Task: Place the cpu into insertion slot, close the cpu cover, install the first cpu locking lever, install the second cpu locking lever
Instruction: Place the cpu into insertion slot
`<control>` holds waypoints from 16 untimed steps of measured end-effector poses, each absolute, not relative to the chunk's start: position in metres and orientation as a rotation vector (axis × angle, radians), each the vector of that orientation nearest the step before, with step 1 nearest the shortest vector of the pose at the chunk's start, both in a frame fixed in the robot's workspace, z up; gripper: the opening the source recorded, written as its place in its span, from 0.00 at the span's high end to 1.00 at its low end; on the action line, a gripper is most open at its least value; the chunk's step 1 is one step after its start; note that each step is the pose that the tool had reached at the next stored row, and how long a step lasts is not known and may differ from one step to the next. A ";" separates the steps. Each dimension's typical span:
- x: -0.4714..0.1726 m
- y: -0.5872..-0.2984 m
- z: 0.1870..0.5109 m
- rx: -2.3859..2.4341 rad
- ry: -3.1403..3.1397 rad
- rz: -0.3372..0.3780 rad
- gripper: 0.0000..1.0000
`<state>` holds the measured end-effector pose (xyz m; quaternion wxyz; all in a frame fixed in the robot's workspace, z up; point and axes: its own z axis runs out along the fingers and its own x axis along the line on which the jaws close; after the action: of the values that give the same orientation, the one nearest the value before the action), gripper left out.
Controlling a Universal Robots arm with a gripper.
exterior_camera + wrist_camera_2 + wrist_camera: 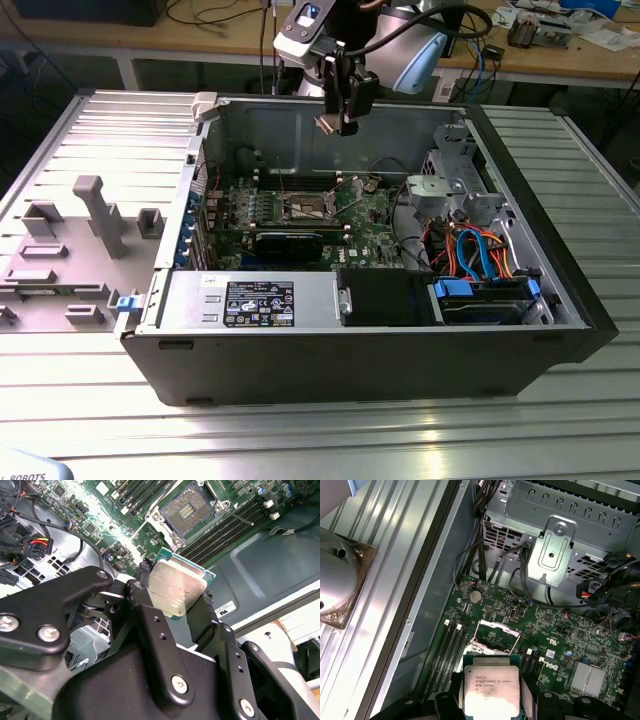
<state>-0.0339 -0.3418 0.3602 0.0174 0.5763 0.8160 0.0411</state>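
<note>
My gripper (338, 122) hangs high over the open computer case, shut on the cpu (176, 591), a flat square chip with a dull silver top held by two opposite edges between black fingers (144, 572). The first wrist view shows the cpu (491, 687) printed side up. Below it on the green motherboard lies the insertion slot (189, 510), a dark square with a shiny metal rim, uncovered and with nothing in it; the exterior view has the slot (305, 208) well below the gripper. The cpu cover (493, 631) is a silver frame that looks raised off the slot. A thin locking lever (239, 516) sticks out beside the slot.
Long memory slots (235, 522) flank the socket. A black card (290, 243) lies in front of it, with the power supply (255, 300) nearer still. A metal drive cage (450, 190) and orange and blue cables (480, 255) fill the exterior view's right. A grey fixture tray (80, 240) sits outside the case.
</note>
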 end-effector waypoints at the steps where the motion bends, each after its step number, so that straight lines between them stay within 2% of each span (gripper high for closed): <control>1: -0.034 -0.342 0.360 1.796 2.531 0.128 0.46; 16: -0.034 -0.342 0.360 1.921 2.433 0.124 0.46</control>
<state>-0.0339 -0.3419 0.3599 0.0196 0.6191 0.7840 0.0401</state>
